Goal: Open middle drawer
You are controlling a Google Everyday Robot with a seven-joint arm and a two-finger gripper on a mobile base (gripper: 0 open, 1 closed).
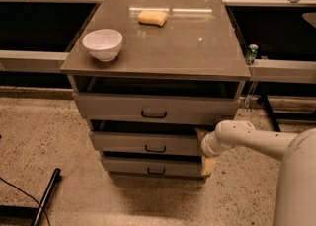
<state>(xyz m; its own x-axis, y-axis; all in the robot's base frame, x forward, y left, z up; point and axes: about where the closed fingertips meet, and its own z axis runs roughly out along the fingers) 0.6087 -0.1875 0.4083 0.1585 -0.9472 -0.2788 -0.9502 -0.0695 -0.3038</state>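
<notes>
The middle drawer (123,142) is a grey-brown flat front with a small dark pull handle (155,148), between a wider top drawer (108,105) and a narrower bottom drawer (128,167). It stands slightly out of the cabinet, with a dark gap above its front. My gripper (203,147) is at the right end of the middle drawer's front, against its edge, well right of the handle. My white arm (261,141) reaches in from the lower right.
A white bowl (102,44) and a yellow sponge (152,18) sit on the cabinet top (187,47). A green can (252,52) stands on the ledge to the right. A black cable and bar (44,198) lie on the speckled floor at the lower left.
</notes>
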